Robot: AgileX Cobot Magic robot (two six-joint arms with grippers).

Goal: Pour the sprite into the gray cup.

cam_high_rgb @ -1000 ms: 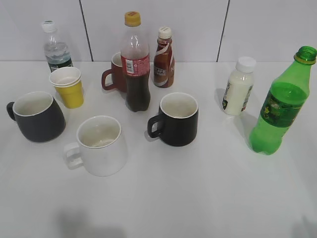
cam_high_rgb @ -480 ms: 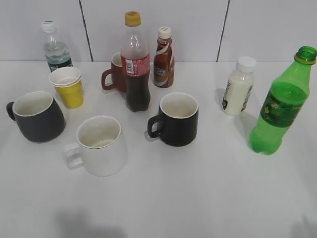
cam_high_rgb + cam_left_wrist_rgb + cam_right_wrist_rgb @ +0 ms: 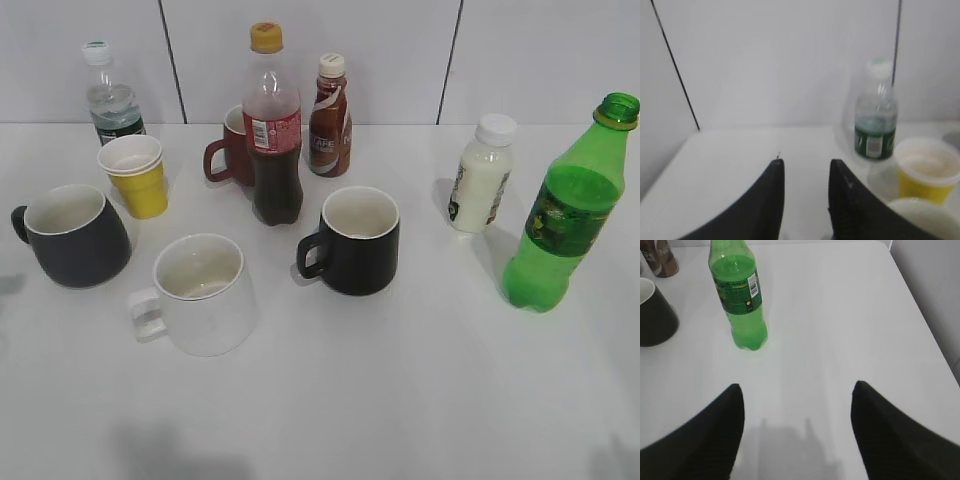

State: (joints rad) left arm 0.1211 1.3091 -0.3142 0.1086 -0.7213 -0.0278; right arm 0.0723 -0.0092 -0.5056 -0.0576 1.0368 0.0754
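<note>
The sprite (image 3: pixel 568 212) is a tall green bottle with no cap, standing upright at the right of the table. It also shows in the right wrist view (image 3: pixel 740 300), ahead and to the left of my right gripper (image 3: pixel 797 389), which is open and empty above bare table. The gray cup (image 3: pixel 72 238) stands at the far left with its handle to the left. My left gripper (image 3: pixel 805 164) is open and empty; a pale rim at the lower right of its view (image 3: pixel 920 215) may be the gray cup. Neither gripper shows in the exterior view.
A white mug (image 3: pixel 200 295), a black mug (image 3: pixel 355 240), a cola bottle (image 3: pixel 275 130), a red mug (image 3: pixel 232 150), a coffee bottle (image 3: pixel 330 115), a milk bottle (image 3: pixel 483 175), a yellow cup (image 3: pixel 135 175) and a water bottle (image 3: pixel 110 95) stand around. The table's right edge (image 3: pixel 925 315) lies well away from the sprite.
No object has moved. A faint shadow has appeared at the table's left edge in the exterior view.
</note>
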